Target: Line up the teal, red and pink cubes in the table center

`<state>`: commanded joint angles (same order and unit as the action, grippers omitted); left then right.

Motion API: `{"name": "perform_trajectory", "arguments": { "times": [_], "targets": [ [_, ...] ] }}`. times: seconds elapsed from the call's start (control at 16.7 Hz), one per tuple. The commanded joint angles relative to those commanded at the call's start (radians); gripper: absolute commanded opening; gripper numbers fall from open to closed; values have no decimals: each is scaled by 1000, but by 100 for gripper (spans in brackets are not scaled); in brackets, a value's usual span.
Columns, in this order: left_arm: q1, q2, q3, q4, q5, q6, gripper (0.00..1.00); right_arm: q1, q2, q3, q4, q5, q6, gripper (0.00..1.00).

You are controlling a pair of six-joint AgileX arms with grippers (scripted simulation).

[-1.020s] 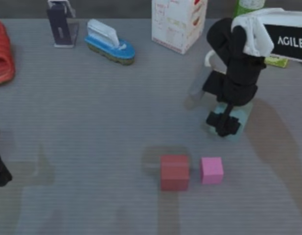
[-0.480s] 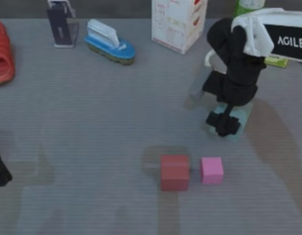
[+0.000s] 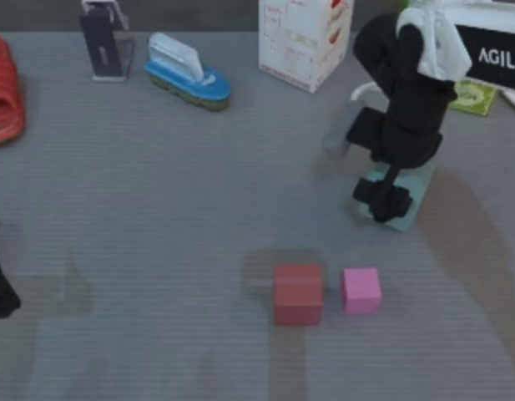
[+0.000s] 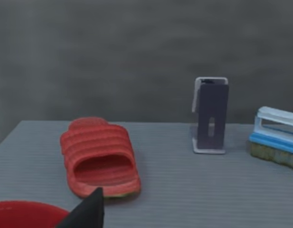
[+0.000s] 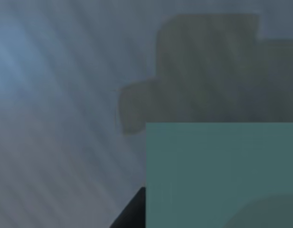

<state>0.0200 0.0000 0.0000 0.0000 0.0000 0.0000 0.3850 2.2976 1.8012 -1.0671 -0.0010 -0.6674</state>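
right gripper (image 3: pixel 382 202) clamped on teal cube (image 3: pixel 411 200) (mostly hidden beneath it), above red cube (image 3: pixel 298 293) and pink cube (image 3: pixel 361 290)

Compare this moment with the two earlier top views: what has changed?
The right claw and its arm have shifted slightly toward the table's far edge, and the teal cube beneath it has moved with them, apparently gripped and lifted; the right wrist view shows it against the table. The red cube, pink cube and left arm at the left edge have not moved.
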Motion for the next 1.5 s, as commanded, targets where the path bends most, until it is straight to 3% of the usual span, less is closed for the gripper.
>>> {"name": "perform_trajectory", "arguments": {
  "times": [0.24,0.72,1.32,1.5],
  "targets": [
    [0,0,0,0,0,0,100,6,-38,99,-146,1,-2,0],
    [0,0,0,0,0,0,100,39,-19,150,-184,0,4,0],
    [0,0,0,0,0,0,100,498,241,693,-454,2,54,0],
    [0,0,0,0,0,0,100,562,271,758,-489,4,63,0]
  ]
}}
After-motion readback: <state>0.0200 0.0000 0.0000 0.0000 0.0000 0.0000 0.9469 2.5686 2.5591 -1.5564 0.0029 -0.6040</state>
